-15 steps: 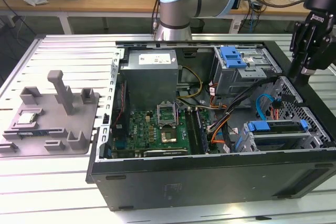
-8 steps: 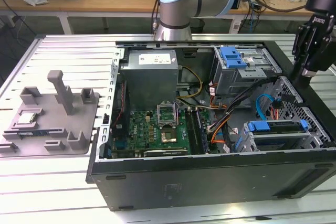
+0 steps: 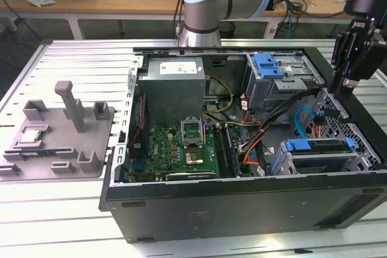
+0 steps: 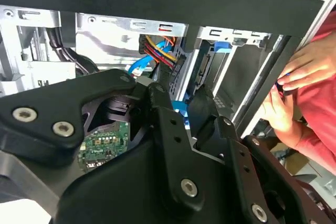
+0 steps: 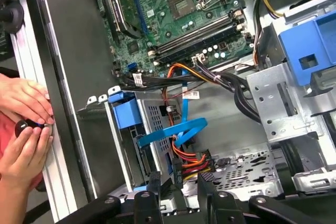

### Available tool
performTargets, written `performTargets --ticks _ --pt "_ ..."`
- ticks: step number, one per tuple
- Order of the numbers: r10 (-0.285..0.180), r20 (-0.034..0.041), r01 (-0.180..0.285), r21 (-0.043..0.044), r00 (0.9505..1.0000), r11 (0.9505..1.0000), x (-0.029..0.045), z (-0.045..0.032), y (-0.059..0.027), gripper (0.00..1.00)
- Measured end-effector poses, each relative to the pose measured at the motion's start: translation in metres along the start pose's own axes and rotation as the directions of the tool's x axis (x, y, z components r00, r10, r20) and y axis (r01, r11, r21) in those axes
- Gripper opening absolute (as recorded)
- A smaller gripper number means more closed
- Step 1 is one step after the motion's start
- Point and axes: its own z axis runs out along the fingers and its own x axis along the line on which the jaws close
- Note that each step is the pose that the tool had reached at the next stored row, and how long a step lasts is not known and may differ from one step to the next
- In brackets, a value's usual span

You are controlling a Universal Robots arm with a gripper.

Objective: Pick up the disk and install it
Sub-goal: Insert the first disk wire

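The disk (image 3: 317, 152) sits half hidden, lower right in the exterior view. The fingers (image 5: 206, 187) seem partly closed, holding something.

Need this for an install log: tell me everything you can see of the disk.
The disk stands on edge in a grey metal cage at a corner of the open computer case, at the exterior view's right. A blue plastic carrier frames its greyish top, with tabs at both ends. The tool hangs above it, partly closed, not touching it.
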Motion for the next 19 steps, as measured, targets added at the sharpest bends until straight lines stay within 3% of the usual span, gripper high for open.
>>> performTargets --ticks 5,6,8,9,13,18,19 --pt "-0.002 -0.0144 0.002 0.0023 0.9999 1.0000 -0.0047 0.0062 0.0006 0.41" --pt "-0.025 -0.0171 0.025 0.0101 0.9996 0.9996 -0.0049 0.0064 0.0006 0.41" --pt "-0.085 -0.0222 0.085 0.0336 0.9962 0.9958 -0.0052 0.0074 0.0007 0.41" --pt "-0.090 -0.0226 0.091 0.0358 0.9957 0.9952 -0.0054 0.0093 0.0024 0.41" --pt "-0.088 -0.0225 0.089 0.0350 0.9959 0.9954 -0.0058 0.0145 0.0070 0.41" --pt "-0.034 -0.0207 0.035 0.0121 0.9992 0.9993 -0.0062 0.0190 0.0065 0.41" --pt "-0.035 -0.0210 0.035 0.0115 0.9992 0.9993 -0.0062 0.0195 0.0062 0.41"
